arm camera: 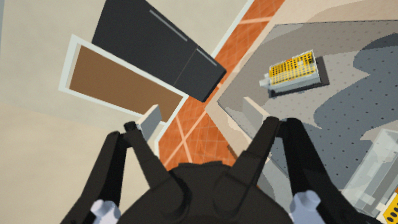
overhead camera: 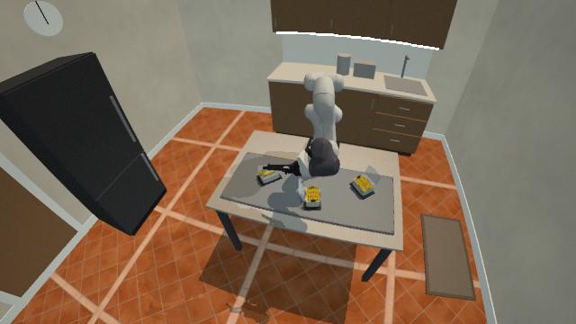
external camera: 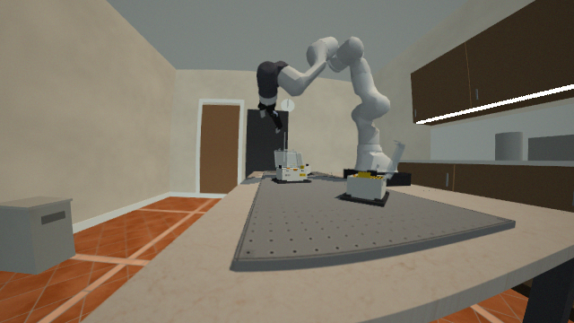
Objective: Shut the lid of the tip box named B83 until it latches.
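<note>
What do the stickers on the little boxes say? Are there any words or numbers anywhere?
No text can be read in any view.
Far tip box: white and yellow stickers show, print too small.
Near tip box: no sticker visible.
Wall clock: no numbers.

My top camera looks down from high in the room, far off, at the grey perforated mat [overhead camera: 351,211]. My exterior camera sits low at the table's end, facing along that mat [external camera: 314,224]. My wrist camera looks past the black gripper fingers at the mat [arm camera: 345,105] too.
</note>
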